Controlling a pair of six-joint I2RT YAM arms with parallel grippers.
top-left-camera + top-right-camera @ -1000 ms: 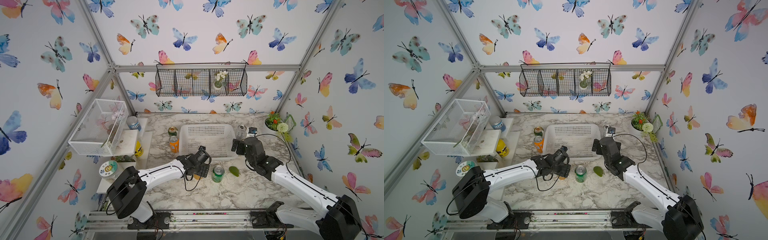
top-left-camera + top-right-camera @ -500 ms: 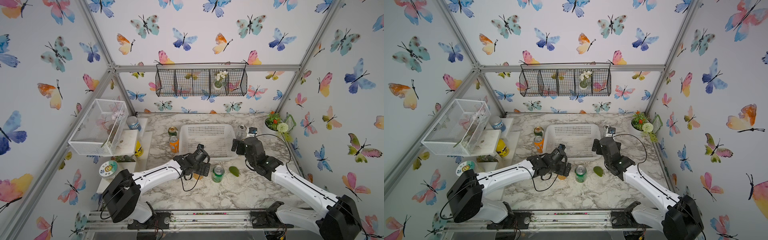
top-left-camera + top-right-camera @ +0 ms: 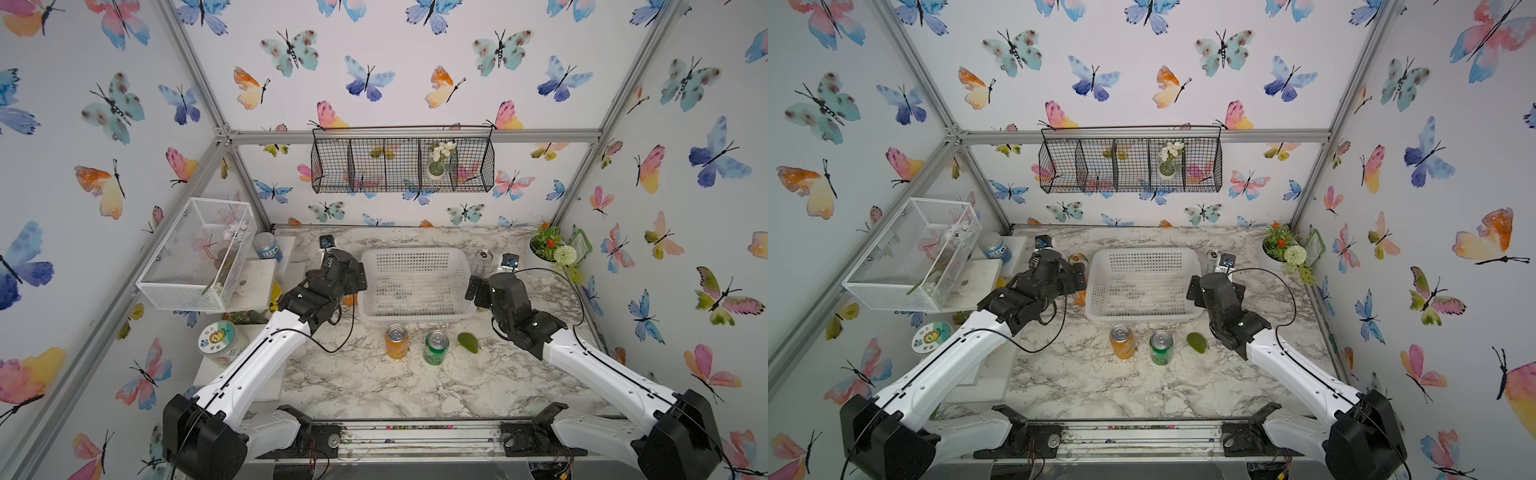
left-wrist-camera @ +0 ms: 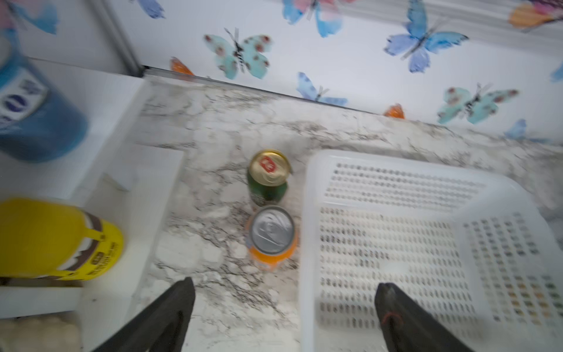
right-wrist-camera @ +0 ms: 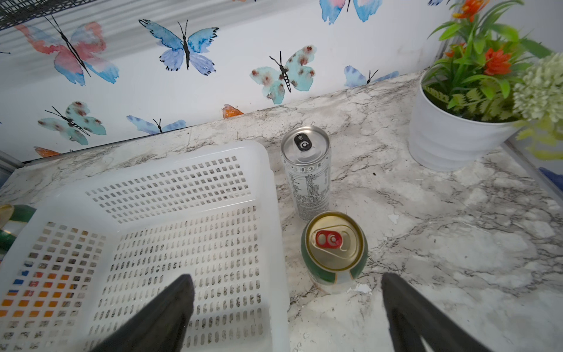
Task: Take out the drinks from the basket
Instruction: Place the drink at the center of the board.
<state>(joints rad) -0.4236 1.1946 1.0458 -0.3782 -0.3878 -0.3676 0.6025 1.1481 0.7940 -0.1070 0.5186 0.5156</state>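
The white basket (image 3: 417, 254) stands mid-table with no cans inside it in both top views. In front of it stand an orange can (image 3: 396, 341) and a bright green can (image 3: 435, 347). My left gripper (image 4: 283, 286) hangs open over the basket's left rim (image 4: 307, 231), near another orange can (image 4: 272, 236) and a dark green gold-topped can (image 4: 268, 176) on the marble. My right gripper (image 5: 286, 280) is open over the basket's right rim (image 5: 275, 213), beside a second dark green can (image 5: 333, 250) and a slim silver can (image 5: 307, 170). Neither gripper holds anything.
A green avocado-like fruit (image 3: 468, 343) lies right of the bright green can. A potted plant (image 5: 451, 143) fills the back right corner. At the left are a white mesh box (image 3: 195, 253), a blue-lidded jar (image 3: 266, 246) and a yellow container (image 4: 54, 237).
My left gripper has let go of the orange can in front of the basket, opened, and swung back and left to the basket's left side. The right arm has hardly moved.
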